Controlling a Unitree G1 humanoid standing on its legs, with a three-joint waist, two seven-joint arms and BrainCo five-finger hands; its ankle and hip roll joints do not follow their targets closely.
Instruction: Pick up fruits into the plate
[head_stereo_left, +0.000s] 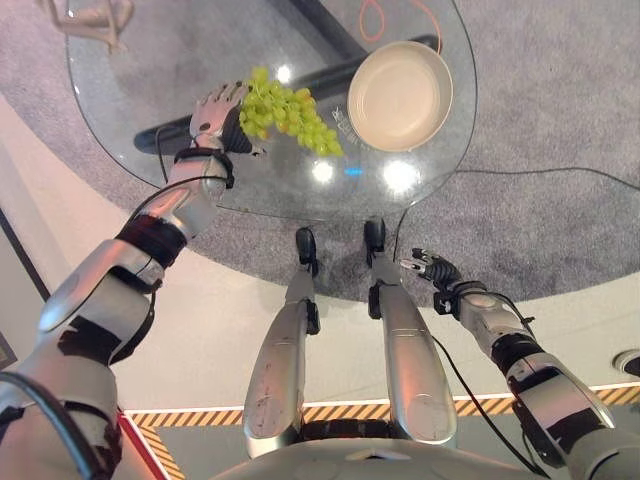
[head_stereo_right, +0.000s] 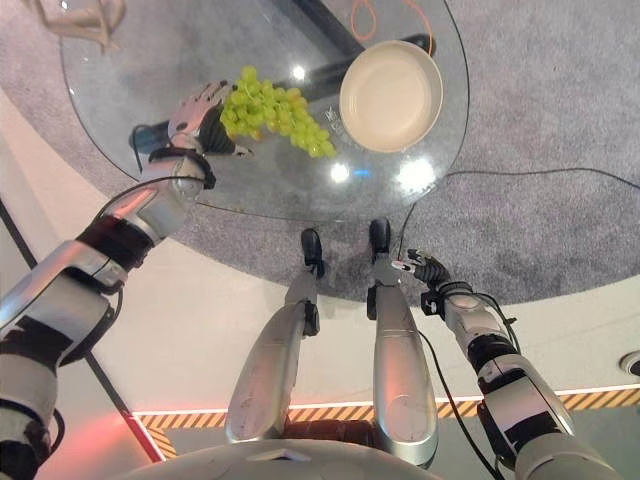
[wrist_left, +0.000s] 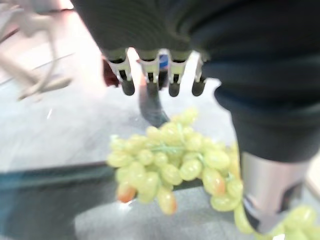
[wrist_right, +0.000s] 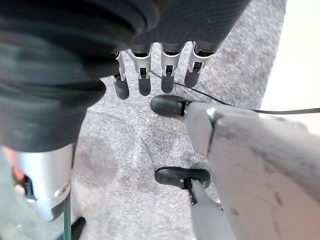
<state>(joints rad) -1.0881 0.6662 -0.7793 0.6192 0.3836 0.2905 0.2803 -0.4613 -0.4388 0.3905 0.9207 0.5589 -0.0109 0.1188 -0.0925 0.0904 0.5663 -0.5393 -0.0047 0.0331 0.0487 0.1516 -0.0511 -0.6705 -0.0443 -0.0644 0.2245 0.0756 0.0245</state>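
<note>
A bunch of green grapes (head_stereo_left: 288, 113) is seen on the glass counter (head_stereo_left: 130, 80), its near end beneath the left robot hand (head_stereo_left: 218, 112), whose straight, released fingers are spread over it without closing, while the rest trails away from that hand toward the empty plate (head_stereo_left: 400, 96) just beyond. The bunch is judged soft, loose and easily bruised, so it is best taken by the stem or cupped from below. The right robot hand (head_stereo_right: 424, 270) is hung relaxed and empty, well apart, off the counter.
</note>
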